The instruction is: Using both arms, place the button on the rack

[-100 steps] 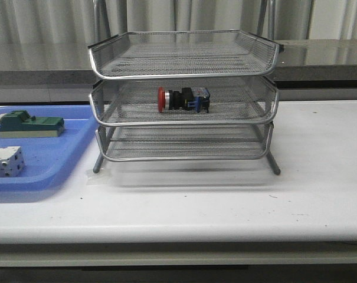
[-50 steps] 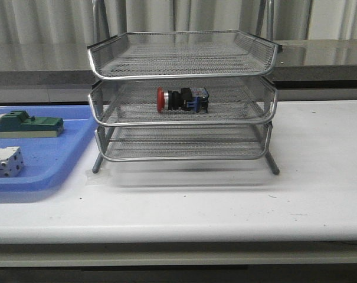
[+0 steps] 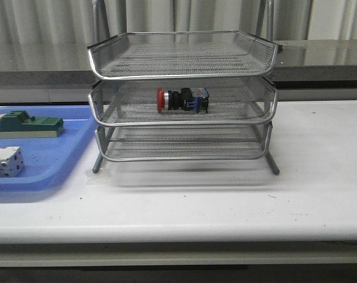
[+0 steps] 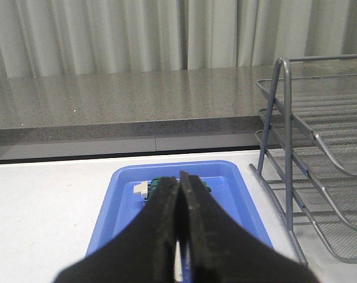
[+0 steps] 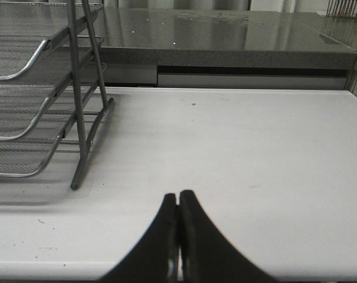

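The button [image 3: 182,99], red cap to the left with black body and blue rear block, lies on its side in the middle tier of the silver wire rack [image 3: 183,69]. Neither arm shows in the front view. My left gripper [image 4: 179,177] is shut and empty, above the blue tray [image 4: 116,194], with the rack [image 4: 311,177] off to one side. My right gripper [image 5: 178,197] is shut and empty over the bare white table, with the rack's leg [image 5: 78,118] off to one side. The button is hidden in both wrist views.
A flat blue tray [image 3: 42,165] at the table's left holds a green block [image 3: 29,125] and a white-grey block [image 3: 4,161]. A grey counter [image 3: 320,56] and curtains run behind the table.
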You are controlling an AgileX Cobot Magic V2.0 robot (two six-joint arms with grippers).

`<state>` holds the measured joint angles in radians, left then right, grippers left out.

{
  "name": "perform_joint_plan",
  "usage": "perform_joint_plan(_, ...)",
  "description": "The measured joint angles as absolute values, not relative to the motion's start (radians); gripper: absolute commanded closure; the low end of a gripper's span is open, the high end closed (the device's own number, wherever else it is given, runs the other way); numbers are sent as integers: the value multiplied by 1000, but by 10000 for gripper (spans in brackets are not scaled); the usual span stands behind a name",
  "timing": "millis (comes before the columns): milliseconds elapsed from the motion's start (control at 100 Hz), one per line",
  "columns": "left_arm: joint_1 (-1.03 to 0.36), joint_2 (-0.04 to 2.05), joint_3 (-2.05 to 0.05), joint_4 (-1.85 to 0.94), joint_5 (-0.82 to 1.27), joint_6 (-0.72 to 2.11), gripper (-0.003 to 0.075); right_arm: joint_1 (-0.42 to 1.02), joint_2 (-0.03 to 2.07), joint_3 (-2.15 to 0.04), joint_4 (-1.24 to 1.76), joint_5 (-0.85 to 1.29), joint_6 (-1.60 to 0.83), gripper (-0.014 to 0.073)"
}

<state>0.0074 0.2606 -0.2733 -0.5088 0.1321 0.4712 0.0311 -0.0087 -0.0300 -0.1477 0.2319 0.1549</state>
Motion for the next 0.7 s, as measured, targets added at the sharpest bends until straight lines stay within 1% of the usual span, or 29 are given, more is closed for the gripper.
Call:
perform_joint_plan(100,7,261,-273,-509,132,471,741,30,-10,18,-134,162,155,654)
perform_joint_plan(260,7,261,-273,-509,132,471,741,30,-10,26,-129,102,155,654)
perform_joint_plan(700,7,261,-273,-509,132,471,741,30,-10,26,-127,92,155,654)
